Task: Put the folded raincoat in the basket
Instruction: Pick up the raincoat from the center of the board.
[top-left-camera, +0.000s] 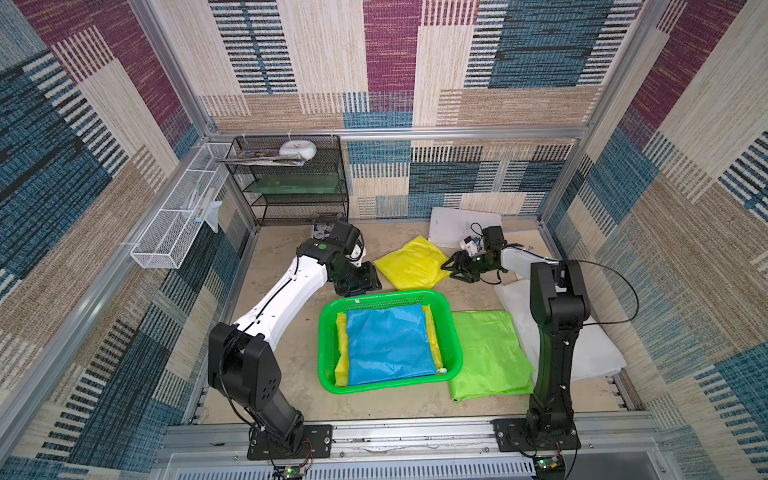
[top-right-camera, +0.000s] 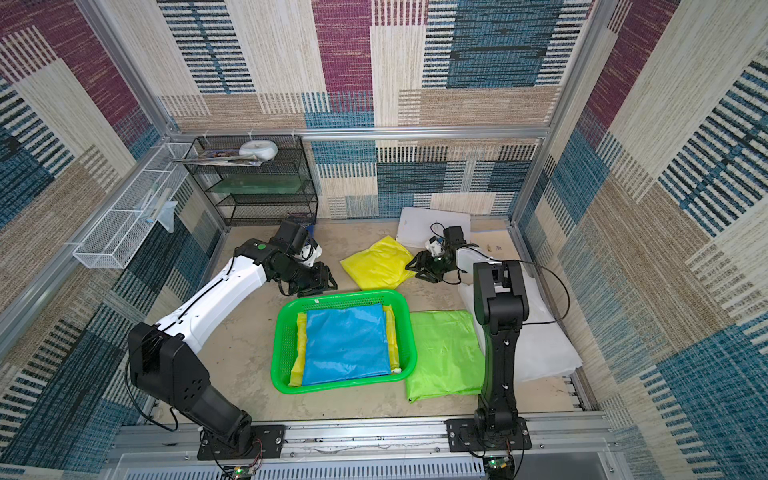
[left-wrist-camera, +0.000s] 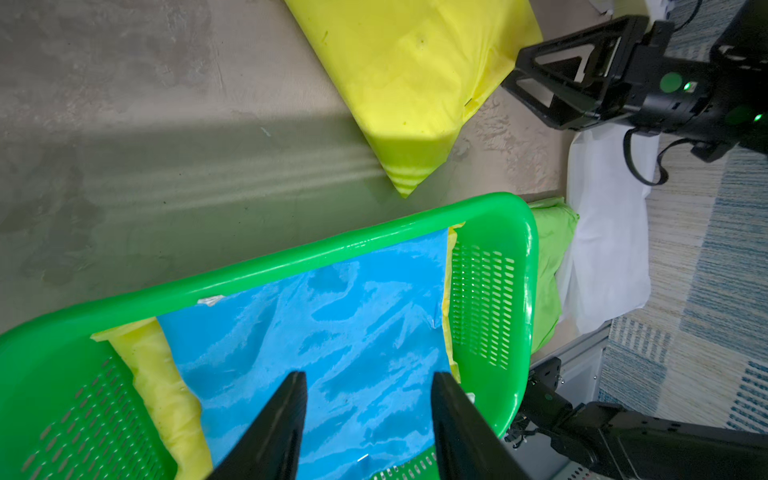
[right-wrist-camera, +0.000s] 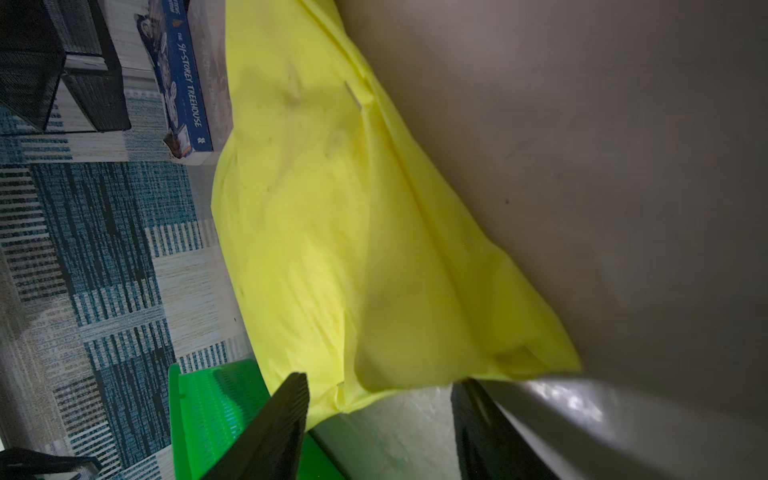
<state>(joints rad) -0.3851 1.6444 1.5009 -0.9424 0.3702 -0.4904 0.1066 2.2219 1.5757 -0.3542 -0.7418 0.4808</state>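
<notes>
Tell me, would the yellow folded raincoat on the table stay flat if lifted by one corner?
Probably not: the yellow raincoat looks thin and creased, so it would likely droop and unfold. Its puffy folds suggest it is light. Its smooth surface hints it may slip from a loose grip.

The left arm (top-left-camera: 286, 291) was stretched forward from its base at the near rail, with the white forearm link angled inward. The wrist was bent so that the left gripper (top-left-camera: 372, 282) was pointed toward the middle of the workspace and tipped downward. In the left wrist view its black fingers (left-wrist-camera: 286, 415) were seen set apart, with the jaws parted. The right arm (top-left-camera: 555, 340) was raised nearly upright from its base and folded at the elbow, with the forearm carried low and turned inward. The right gripper (top-left-camera: 446, 268) was held low and aimed toward the left one, its jaws likewise spread. The two grippers were kept well apart.
</notes>
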